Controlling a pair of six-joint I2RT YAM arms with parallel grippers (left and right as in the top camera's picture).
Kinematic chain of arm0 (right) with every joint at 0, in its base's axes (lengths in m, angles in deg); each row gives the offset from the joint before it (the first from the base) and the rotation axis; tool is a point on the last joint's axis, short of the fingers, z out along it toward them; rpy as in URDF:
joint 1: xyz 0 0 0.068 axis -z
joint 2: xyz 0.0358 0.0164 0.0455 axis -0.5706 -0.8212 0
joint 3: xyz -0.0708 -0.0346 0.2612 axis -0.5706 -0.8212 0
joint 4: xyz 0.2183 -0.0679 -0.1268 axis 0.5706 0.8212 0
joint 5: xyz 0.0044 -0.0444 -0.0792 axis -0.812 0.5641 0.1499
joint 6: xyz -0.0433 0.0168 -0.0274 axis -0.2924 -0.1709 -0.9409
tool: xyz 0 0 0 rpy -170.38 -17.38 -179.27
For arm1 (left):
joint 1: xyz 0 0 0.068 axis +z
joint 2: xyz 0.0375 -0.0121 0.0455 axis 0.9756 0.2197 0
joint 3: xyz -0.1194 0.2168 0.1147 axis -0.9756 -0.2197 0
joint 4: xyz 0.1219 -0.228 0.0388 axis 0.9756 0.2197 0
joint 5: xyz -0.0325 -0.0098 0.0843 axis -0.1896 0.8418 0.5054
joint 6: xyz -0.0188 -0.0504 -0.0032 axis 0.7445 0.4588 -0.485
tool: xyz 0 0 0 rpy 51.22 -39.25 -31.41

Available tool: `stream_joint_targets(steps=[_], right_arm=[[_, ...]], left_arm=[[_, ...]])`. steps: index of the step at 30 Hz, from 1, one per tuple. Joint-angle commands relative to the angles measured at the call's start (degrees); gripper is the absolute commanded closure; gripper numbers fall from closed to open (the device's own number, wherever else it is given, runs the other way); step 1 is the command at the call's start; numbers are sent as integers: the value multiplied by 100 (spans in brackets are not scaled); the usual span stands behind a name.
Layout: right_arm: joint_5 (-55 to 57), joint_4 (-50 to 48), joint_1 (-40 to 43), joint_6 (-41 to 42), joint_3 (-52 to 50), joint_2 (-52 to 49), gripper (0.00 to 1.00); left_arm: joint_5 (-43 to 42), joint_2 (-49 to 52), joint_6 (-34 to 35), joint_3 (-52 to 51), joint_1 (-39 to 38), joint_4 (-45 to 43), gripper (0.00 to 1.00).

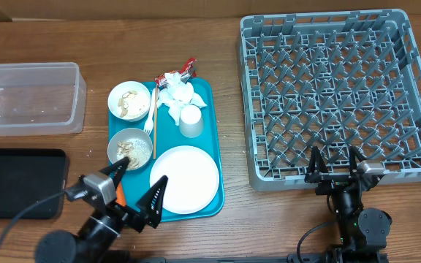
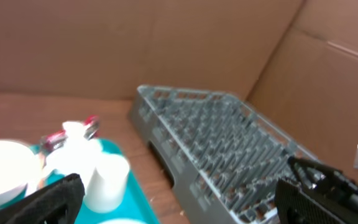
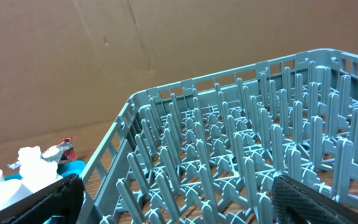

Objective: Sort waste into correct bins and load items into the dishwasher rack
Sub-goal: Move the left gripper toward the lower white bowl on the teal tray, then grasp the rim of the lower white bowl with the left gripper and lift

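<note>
On the teal tray (image 1: 209,124) lie a round white plate (image 1: 185,179), two white bowls with food scraps (image 1: 129,100) (image 1: 130,148), an upturned cup (image 1: 191,120), a fork (image 1: 150,117), a crumpled napkin (image 1: 175,93) and a red-and-silver wrapper (image 1: 187,68). An orange carrot piece (image 1: 120,196) lies just inside the tray's left edge. My left gripper (image 1: 145,171) hangs open over the tray's near left corner, holding nothing. My right gripper (image 1: 334,153) stands open and empty at the near edge of the grey rack (image 1: 338,95). The left wrist view shows the cup (image 2: 107,180) and the rack (image 2: 216,143).
A clear tub (image 1: 28,98) stands at the far left, with a black tray (image 1: 19,183) in front of it. Cardboard walls close the back of the table. Bare wood separates the teal tray from the rack.
</note>
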Motion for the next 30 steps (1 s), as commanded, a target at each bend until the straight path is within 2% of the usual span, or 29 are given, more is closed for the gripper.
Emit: stream_joint_targets(steps=[1, 4, 7, 13, 24, 30], right_arm=[[37, -31, 20, -48, -59, 46, 0], [37, -28, 20, -48, -59, 46, 0], [37, -31, 20, -46, -59, 46, 0], [37, -31, 20, -48, -59, 46, 0], [37, -31, 20, -46, -59, 46, 0], [37, -31, 20, -48, -59, 46, 0]], left_arm=[[623, 1117, -551, 1220, 15, 990, 0], [717, 2135, -586, 2236, 15, 2111, 0], [684, 3042, -577, 3001, 15, 2776, 0], [-297, 3980, -584, 3217, 13, 2837, 0], [2041, 5237, 70, 3206, -354, 4286, 0], [2109, 6107, 70, 3180, -511, 3897, 0]])
